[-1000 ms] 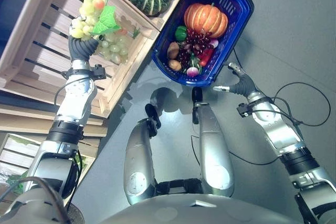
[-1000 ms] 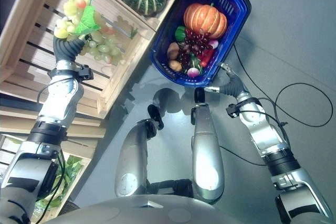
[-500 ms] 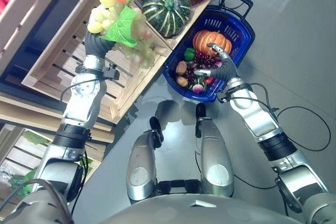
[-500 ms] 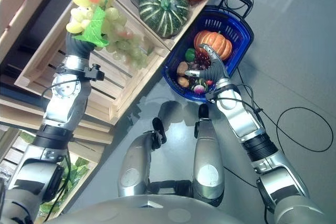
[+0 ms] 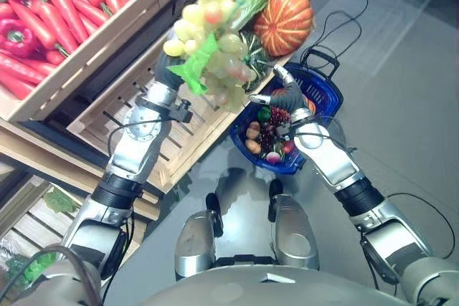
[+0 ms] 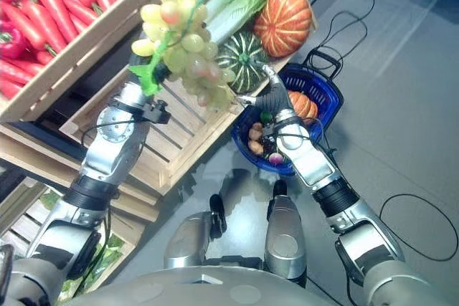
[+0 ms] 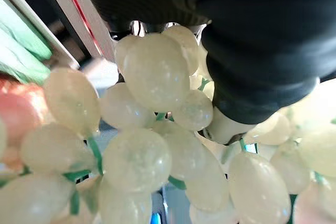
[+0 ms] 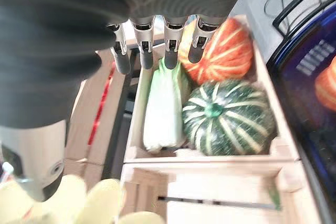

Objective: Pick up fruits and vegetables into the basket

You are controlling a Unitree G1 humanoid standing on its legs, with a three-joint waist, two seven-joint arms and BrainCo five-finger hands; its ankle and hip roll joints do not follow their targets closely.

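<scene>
While higher now, grapes [image 5: 215, 41] nearer basket [image 5: 319, 98].

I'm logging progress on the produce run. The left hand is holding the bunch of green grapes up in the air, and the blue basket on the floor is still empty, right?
Not quite. The left hand does hold the bunch of green grapes up, but the blue basket is not empty: the right eye view shows an orange pumpkin and other small produce inside.

Grapes [image 5: 215, 41]: held up left of the basket [image 5: 326, 102].
Basket: on floor, right of crate [image 6: 172, 141].
Pumpkins [image 6: 283, 23]: in crate behind basket.
</scene>
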